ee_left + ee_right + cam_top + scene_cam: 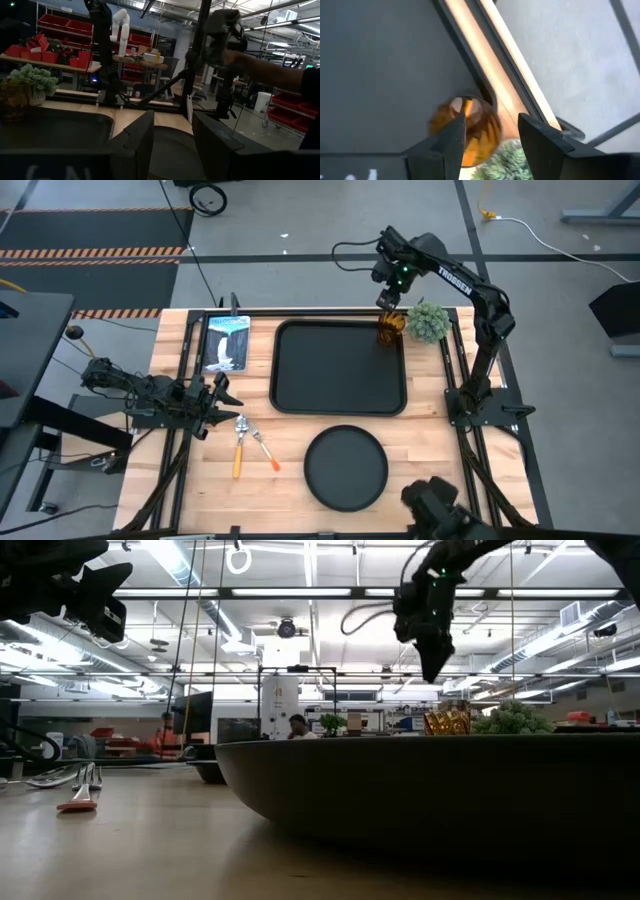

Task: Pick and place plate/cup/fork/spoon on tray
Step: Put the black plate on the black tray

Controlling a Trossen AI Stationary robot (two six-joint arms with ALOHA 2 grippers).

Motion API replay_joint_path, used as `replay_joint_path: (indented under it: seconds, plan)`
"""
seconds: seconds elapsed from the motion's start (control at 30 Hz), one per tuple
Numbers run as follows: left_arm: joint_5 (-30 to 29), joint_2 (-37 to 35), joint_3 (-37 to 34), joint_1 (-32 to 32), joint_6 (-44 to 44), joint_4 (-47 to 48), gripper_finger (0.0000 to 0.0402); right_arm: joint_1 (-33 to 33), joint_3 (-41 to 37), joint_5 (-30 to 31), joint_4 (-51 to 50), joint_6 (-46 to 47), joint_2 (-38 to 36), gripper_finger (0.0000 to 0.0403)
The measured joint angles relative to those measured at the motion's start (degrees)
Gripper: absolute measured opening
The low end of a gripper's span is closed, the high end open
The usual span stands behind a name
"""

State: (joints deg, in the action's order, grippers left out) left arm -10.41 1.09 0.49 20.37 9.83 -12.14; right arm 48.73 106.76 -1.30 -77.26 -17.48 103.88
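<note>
The amber cup stands upright at the far right corner of the black tray. It also shows in the right wrist view and the low view. My right gripper is open and hangs above the cup, fingers pointing down, clear of it. The round black plate lies on the table near the front edge. The spoon and the fork lie on the table left of the plate. My left gripper is open and empty, just left of them.
A small green plant stands right beside the cup, off the tray's far right corner. A flat picture card lies left of the tray. Bare wood shows between the tray and the plate.
</note>
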Motion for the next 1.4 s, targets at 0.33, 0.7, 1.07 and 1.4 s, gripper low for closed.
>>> replay_joint_path:
  seconds: [0.33, 0.7, 1.07, 1.4]
  plan:
    - [-0.02, 0.01, 0.00, 0.01, 0.02, 0.00, 0.0142, -12.76, 0.00, -3.19, 5.74, 4.58, -1.78, 0.0188]
    - [-0.02, 0.00, 0.00, 0.00, 0.01, -0.02, 0.0142, -25.53, -4.97, -2.71, 11.77, 18.22, -1.84, 0.0187]
    - [0.00, 0.01, 0.02, 0.01, 0.00, -0.02, 0.0142, -40.40, -18.44, 0.66, 18.89, 35.28, -3.17, 0.0187]
    - [0.00, 0.01, 0.00, 0.01, 0.00, -0.02, 0.0142, -54.13, -24.45, 6.97, 23.26, 54.56, -3.26, 0.0187]
